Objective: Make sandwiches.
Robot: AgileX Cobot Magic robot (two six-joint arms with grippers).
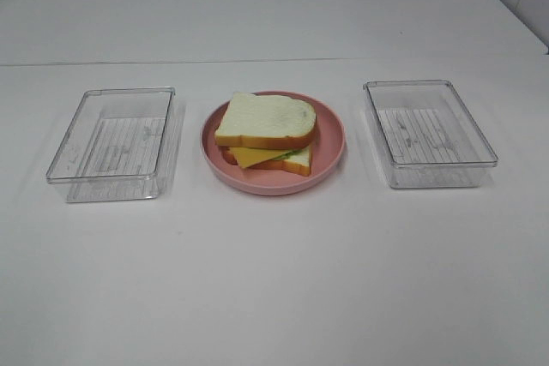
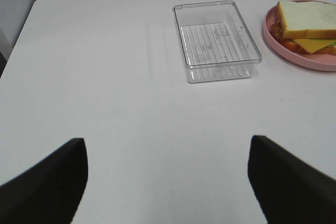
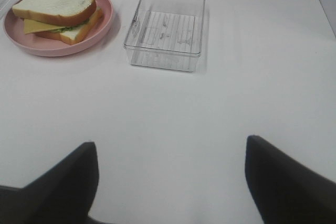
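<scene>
On the round pink plate at the middle of the white worktop sits the sandwich: a bread slice on top, yellow cheese and a bit of green lettuce poking out, another slice beneath. A clear tray stands to its left and another clear tray to its right, both bare. Neither arm shows in the high view; each wrist view shows the left gripper and right gripper with fingers spread wide, holding nothing, well apart from the plate. The stack looks light, soft and loosely layered, likely to slide apart; squeezing across both crust edges together seems safest.
</scene>
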